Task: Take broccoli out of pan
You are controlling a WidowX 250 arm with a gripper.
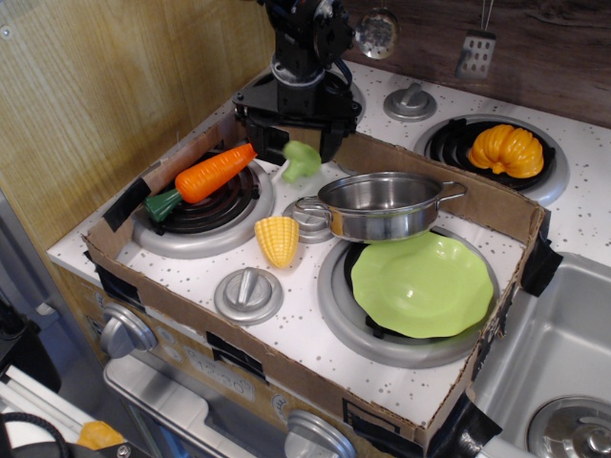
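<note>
The pale-green broccoli (pixel 302 160) lies on the white stove top between the front-left burner and the pan, free of any grip. The shiny steel pan (pixel 382 225) stands empty in the middle of the stove, its near side resting over the green plate's rim. My black gripper (pixel 289 136) hangs just above and behind the broccoli at the back cardboard wall, with its jaws spread wide and nothing between them.
An orange carrot (pixel 206 172) lies on the front-left burner. A yellow corn cob (pixel 278 240) lies in front of the pan. A lime-green plate (pixel 422 284) sits on the front-right burner. A cardboard wall (pixel 458 196) rings the stove top. An orange pumpkin (pixel 506 150) sits beyond it, and a sink (pixel 558 353) lies to the right.
</note>
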